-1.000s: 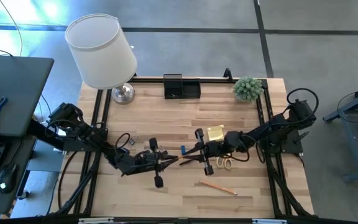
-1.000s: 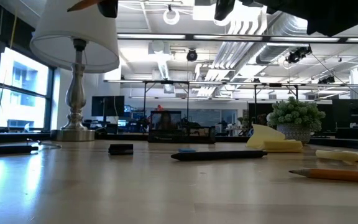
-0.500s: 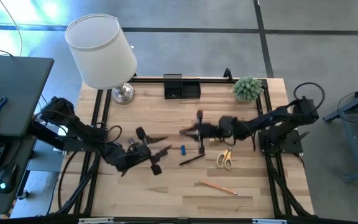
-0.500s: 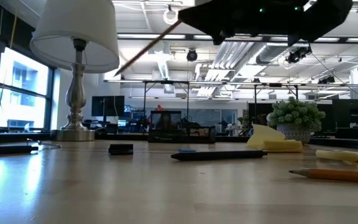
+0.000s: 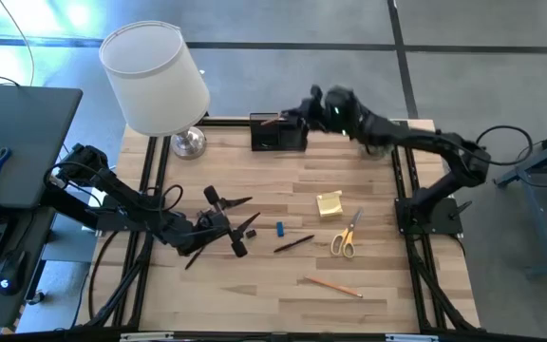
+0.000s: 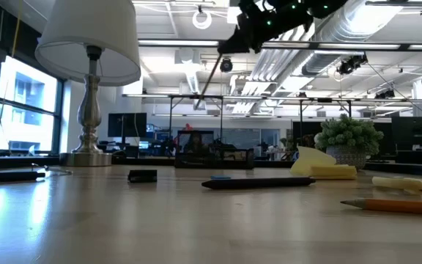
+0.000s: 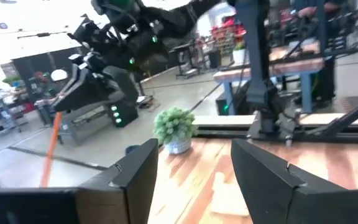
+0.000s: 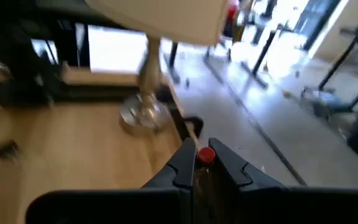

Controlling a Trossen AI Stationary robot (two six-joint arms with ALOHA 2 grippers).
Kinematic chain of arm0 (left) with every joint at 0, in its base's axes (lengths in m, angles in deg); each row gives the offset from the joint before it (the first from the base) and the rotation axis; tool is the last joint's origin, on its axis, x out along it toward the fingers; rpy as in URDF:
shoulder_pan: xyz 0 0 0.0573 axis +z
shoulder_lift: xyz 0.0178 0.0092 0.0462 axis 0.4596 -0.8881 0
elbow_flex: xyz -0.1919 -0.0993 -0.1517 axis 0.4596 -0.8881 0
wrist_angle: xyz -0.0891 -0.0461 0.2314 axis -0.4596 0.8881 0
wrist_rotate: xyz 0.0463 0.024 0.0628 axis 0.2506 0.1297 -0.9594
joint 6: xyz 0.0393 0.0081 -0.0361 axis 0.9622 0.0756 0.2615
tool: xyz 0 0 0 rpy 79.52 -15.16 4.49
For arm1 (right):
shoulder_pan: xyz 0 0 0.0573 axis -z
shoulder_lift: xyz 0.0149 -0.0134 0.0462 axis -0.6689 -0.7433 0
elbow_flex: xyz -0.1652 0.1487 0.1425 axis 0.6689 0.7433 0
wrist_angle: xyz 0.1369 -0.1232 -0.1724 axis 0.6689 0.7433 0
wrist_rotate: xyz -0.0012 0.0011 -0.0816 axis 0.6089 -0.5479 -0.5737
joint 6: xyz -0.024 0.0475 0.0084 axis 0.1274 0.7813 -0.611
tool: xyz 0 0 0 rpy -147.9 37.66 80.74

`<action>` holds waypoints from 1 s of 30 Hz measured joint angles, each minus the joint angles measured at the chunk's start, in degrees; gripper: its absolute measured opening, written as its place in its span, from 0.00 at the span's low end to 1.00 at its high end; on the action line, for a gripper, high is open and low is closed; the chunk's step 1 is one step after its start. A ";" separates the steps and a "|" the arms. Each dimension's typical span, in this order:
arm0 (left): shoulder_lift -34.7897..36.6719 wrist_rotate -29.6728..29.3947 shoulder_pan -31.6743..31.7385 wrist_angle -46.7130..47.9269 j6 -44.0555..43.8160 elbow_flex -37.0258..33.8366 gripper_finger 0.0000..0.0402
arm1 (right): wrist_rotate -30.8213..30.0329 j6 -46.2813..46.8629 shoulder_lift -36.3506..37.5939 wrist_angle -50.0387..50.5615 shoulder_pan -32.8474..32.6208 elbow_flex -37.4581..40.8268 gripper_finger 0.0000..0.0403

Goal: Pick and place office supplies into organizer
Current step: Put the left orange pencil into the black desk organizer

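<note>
The wooden table is worked from both sides, and the step in hand is judged to be the delivery of a pencil to the organizer, which stands at the far edge of the table between the lamp and a small potted plant. The right gripper is held just above the organizer's taller cup, its jaws clenched on the pencil (the red eraser end shows between them in the right wrist view). The left gripper hovers high over the left-middle part of the table with its jaws released and nothing between them. For the next move, the pencil must be lined up over the cup and then let go. Well apart from the organizer, orange-handled scissors, a yellow sticky-note pad, a dark pen, a second pencil and a small blue piece lie waiting.
</note>
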 joint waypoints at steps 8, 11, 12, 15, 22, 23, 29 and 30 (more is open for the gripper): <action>0.21 -2.95 -0.68 0.47 0.73 -0.04 0.42 | 9.76 4.70 -8.03 4.86 8.81 -9.57 0.03; 0.31 -3.22 -1.52 0.44 1.42 -0.04 0.42 | 9.89 5.14 -10.61 4.95 10.28 -9.78 0.03; 0.33 -3.49 -1.70 0.40 1.51 -0.04 0.41 | 10.04 5.14 -11.52 5.07 10.62 -9.78 0.03; 0.35 -3.75 -1.74 0.40 1.59 -0.04 0.41 | 10.07 5.11 -14.10 5.23 11.14 -9.78 0.03; 0.35 -3.21 -1.56 2.24 -1.28 -0.04 0.41 | 11.05 4.22 -17.71 4.74 11.71 -9.74 0.03; 0.35 -3.25 -1.56 2.36 -1.43 -0.04 0.41 | 11.16 4.24 -17.98 4.74 11.82 -9.74 0.03; 0.35 -3.03 -1.54 3.35 -4.00 -0.04 0.41 | 11.20 4.88 -18.10 4.89 11.99 -9.74 0.09; 0.35 -2.69 -1.52 3.77 -5.01 -0.04 0.41 | 11.24 5.32 -18.10 4.92 11.99 -9.74 0.11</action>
